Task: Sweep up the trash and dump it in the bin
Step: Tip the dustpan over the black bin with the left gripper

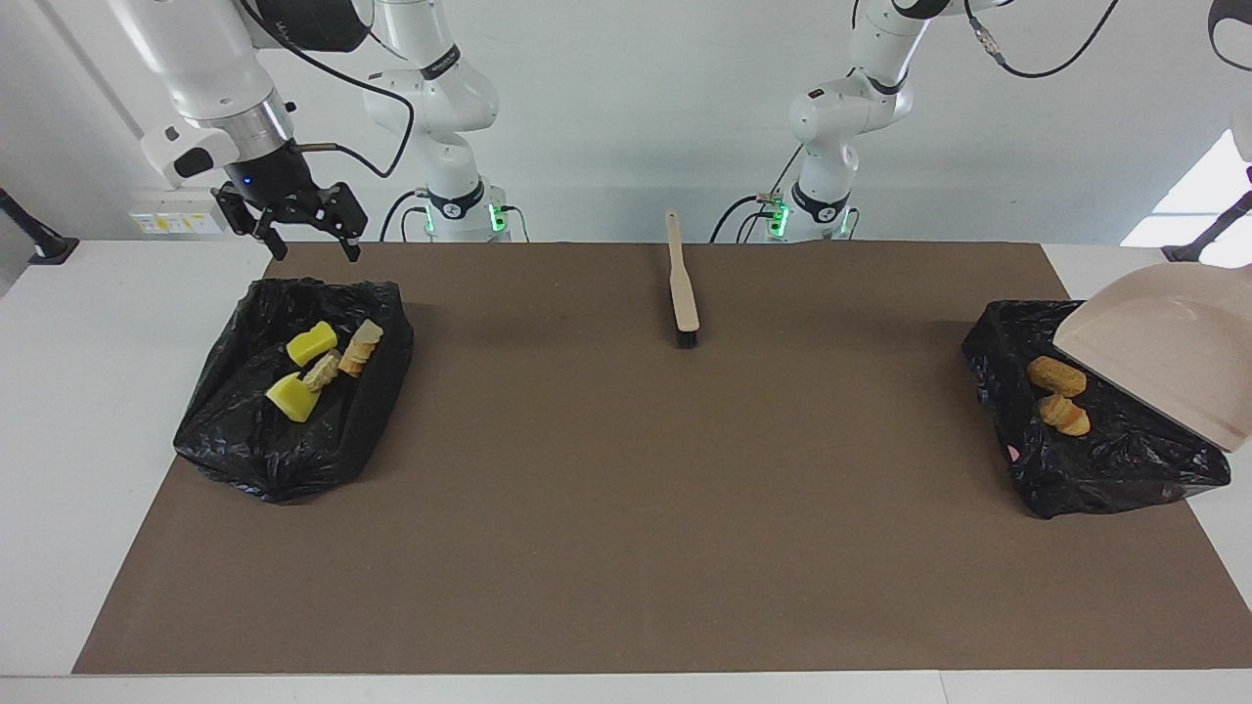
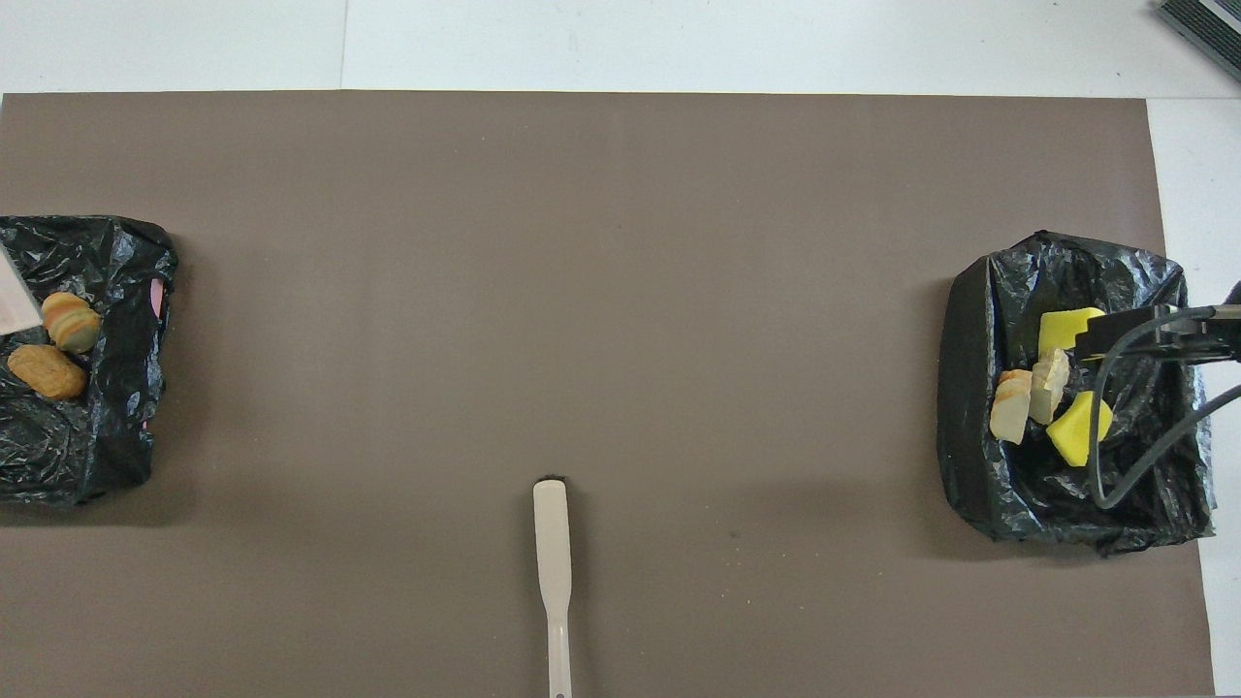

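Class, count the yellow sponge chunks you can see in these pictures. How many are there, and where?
2. Both lie in the bin at the right arm's end: one chunk nearer to the robots, a second chunk farther. The dustpan over the other bin may hide more.
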Action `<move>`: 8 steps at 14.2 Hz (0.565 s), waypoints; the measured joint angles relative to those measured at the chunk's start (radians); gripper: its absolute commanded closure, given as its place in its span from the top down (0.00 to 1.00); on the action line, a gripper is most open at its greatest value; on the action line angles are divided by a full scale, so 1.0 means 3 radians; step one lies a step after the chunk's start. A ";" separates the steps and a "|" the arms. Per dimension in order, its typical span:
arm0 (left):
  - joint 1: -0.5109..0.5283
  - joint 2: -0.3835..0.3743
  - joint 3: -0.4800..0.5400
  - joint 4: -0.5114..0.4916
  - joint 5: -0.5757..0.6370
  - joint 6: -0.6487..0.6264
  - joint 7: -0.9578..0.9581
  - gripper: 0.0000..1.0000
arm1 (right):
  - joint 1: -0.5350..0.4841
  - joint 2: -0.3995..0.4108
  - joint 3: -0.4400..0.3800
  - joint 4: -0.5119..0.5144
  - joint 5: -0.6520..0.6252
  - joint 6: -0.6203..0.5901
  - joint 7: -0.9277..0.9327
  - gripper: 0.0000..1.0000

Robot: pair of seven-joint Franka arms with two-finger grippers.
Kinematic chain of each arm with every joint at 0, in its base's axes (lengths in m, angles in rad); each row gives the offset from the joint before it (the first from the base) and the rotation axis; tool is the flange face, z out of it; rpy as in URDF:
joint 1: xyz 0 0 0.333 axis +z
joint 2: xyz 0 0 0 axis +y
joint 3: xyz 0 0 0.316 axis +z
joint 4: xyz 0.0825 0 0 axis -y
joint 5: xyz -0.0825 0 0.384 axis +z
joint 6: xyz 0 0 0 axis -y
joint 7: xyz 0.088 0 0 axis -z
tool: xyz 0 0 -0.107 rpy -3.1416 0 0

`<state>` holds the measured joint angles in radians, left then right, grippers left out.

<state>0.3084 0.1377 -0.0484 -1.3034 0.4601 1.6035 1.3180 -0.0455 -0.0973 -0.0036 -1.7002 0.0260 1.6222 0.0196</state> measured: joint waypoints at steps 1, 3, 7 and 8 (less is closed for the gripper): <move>0.0000 -0.0030 -0.0003 -0.0001 -0.0148 -0.0065 -0.0204 0.00 | 0.0000 0.0000 0.0000 0.0000 0.0000 -0.0001 0.0011 1.00; -0.0007 -0.0075 -0.0017 -0.0022 -0.0432 -0.0197 -0.0599 0.00 | 0.0000 0.0000 0.0001 0.0000 0.0000 -0.0002 0.0014 1.00; -0.0118 -0.0219 -0.0081 -0.0261 -0.0836 -0.0346 -0.1453 0.00 | 0.0000 0.0000 0.0001 0.0000 0.0001 -0.0002 0.0016 1.00; -0.0193 -0.0294 -0.0091 -0.0397 -0.0916 -0.0347 -0.1742 0.00 | 0.0000 0.0000 0.0001 0.0000 0.0002 -0.0002 0.0016 1.00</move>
<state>0.2505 0.0496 -0.0757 -1.4226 0.1852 1.4993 0.7955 -0.0454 -0.0973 -0.0033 -1.7002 0.0266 1.6216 0.0246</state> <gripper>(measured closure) 0.683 0.000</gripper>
